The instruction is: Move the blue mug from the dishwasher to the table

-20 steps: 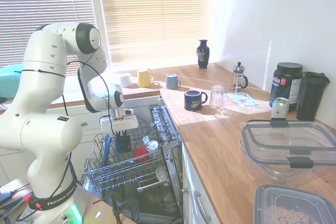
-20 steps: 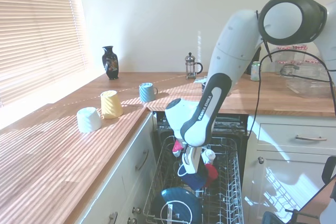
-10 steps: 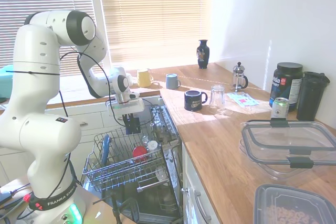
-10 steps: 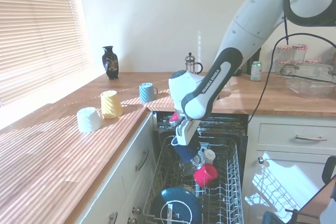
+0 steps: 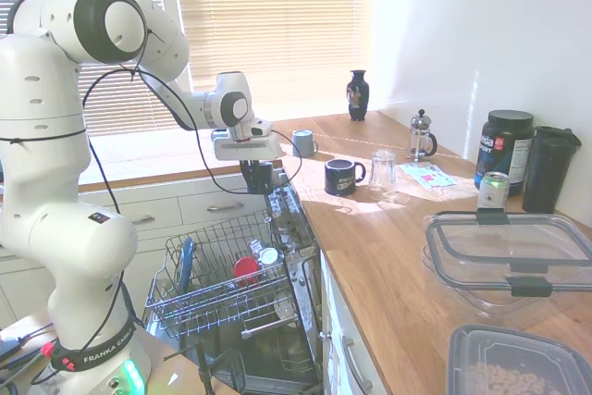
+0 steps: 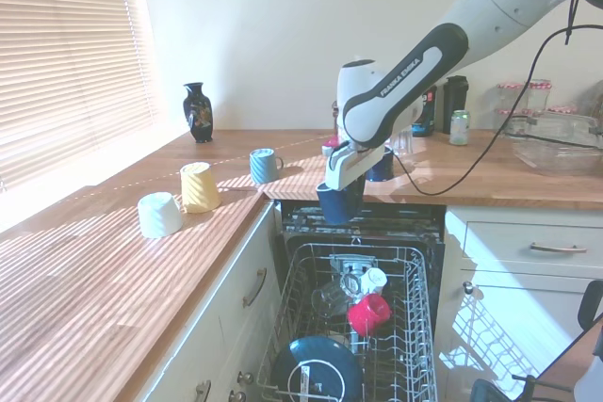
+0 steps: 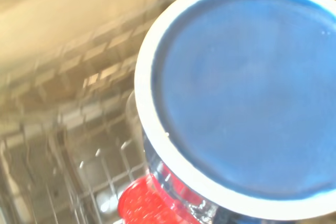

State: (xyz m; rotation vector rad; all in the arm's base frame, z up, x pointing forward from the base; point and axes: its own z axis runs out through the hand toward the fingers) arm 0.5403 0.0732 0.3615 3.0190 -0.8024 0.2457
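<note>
Blue mug [image 6: 339, 202] gripped in fingers [image 6: 345, 179], hanging above dishwasher [image 6: 363, 327] rack, level with bench [image 6: 113, 270] edge. We see red cup [image 6: 369, 313] in rack.

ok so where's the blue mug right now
The blue mug hangs in the gripper, lifted clear of the dishwasher rack, level with the wooden countertop's edge. In the first exterior view it sits just left of the countertop corner.

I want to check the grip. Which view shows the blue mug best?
The second exterior view: the blue mug hangs whole from the gripper above the dishwasher. The first exterior view shows it small and dark; the wrist view only its blurred base.
</note>
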